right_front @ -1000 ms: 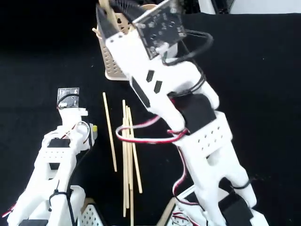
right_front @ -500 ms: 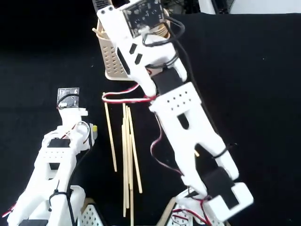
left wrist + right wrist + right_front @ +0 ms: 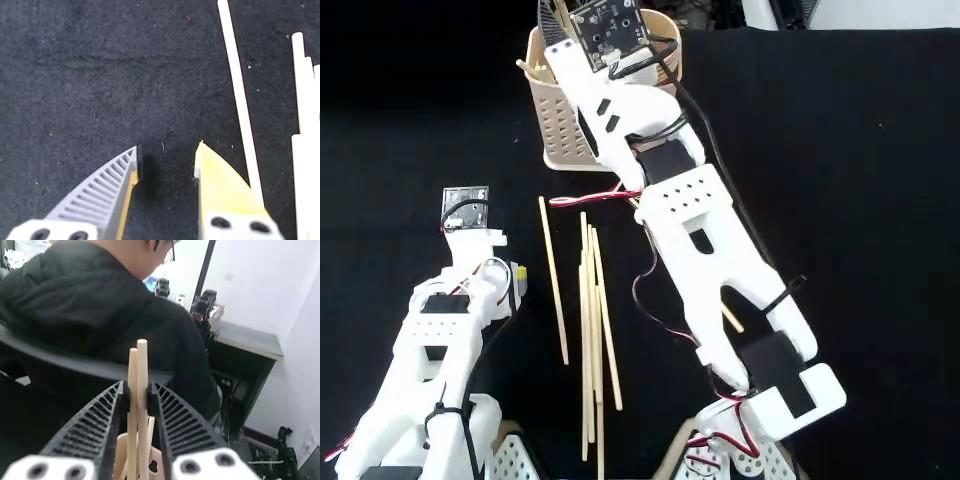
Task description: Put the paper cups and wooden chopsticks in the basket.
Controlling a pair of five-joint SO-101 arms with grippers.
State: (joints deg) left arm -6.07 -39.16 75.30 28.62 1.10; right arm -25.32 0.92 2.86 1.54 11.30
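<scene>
Wooden chopsticks, a pale pair, are pinched in the right gripper's fingers over the basket (seen from the wrist), while loose sticks lie on the desk by the left gripper's spread fingers.

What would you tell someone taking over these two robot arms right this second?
Right hand: shut on two wooden chopsticks, at the basket.
Left hand: open, holding nothing, low over the black table beside the loose chopsticks.
Done: what look like stick ends poke past the basket's rim.
Left to do: release the held pair into the basket, then collect the several loose chopsticks lying between the arms. The arm hides the basket's inside, so I cannot tell about the paper cups.
</scene>
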